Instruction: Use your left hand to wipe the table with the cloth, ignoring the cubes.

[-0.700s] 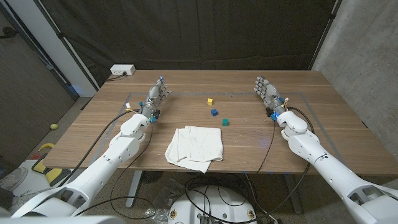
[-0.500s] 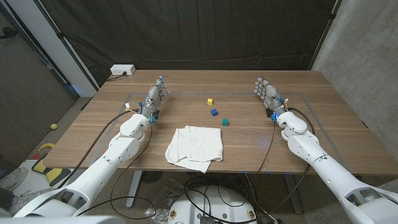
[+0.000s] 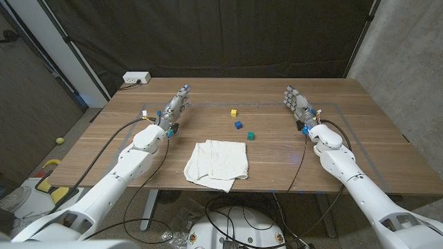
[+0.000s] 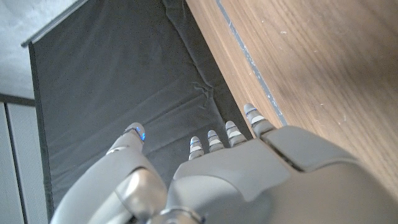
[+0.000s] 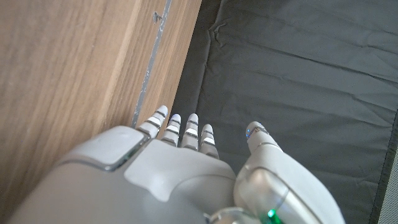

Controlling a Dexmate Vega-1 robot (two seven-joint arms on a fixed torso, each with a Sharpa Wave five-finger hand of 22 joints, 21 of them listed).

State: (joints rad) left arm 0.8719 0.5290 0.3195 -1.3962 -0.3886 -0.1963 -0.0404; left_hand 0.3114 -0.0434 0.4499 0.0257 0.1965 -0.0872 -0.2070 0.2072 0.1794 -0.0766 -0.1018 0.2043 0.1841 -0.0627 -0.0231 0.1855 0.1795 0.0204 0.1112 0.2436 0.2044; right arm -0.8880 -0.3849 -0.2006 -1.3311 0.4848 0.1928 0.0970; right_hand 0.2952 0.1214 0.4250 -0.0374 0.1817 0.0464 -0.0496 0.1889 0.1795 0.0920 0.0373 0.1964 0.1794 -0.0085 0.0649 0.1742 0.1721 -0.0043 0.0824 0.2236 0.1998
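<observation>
A crumpled white cloth (image 3: 217,164) lies near the table's front edge, at the middle. My left hand (image 3: 175,106) hovers at the far left of the table, fingers straight and apart, holding nothing, well behind and to the left of the cloth. In the left wrist view that hand (image 4: 249,174) points past the table's far edge at the black curtain. My right hand (image 3: 296,102) stands at the far right, fingers spread and empty. The right wrist view shows this hand (image 5: 168,168) with fingers extended. Yellow (image 3: 234,112), blue (image 3: 238,124) and green (image 3: 250,135) cubes sit between the hands, behind the cloth.
A white power strip (image 3: 136,78) sits at the table's back left corner. A black curtain (image 3: 228,34) hangs behind the table. Faint tape lines (image 3: 339,106) mark a rectangle on the wooden top (image 3: 387,152).
My left hand has turned and shifted slightly toward the far right, its fingers now pointing more toward the right. The cloth, cubes and right hand have not moved.
</observation>
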